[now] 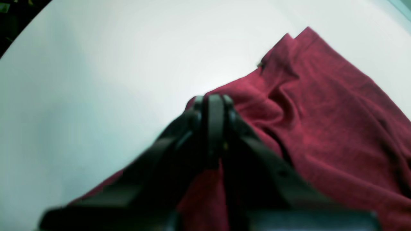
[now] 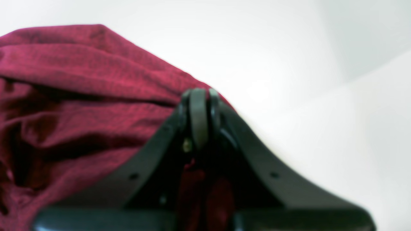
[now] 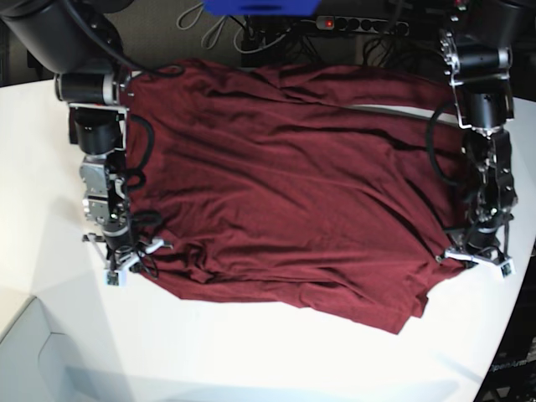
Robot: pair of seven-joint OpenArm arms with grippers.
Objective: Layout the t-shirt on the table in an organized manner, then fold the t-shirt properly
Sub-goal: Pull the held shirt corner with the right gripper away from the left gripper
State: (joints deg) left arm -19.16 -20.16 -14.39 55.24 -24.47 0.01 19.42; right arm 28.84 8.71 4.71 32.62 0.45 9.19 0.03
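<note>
Right now I have the t-shirt (image 3: 285,184) spread wide across the white surface (image 3: 251,360), its maroon cloth wrinkled and running nearly from one arm to the other in the base view. The near hem is uneven, with a small flap sticking out toward the near edge on the base view's right.

My left claw (image 1: 214,106) is pinched tight on the shirt's edge; in its wrist view the jaws meet with maroon fabric showing between and below them, and the cloth rises in folds just beside them. My right claw (image 2: 199,102) is likewise clamped on the shirt's opposite edge, jaws together with a strip of red cloth visible beneath them. My right claw sits low at the surface and my left is raised above it, at the near corners of the shirt. Cables and a power strip (image 3: 360,23) lie beyond the far edge.
</note>
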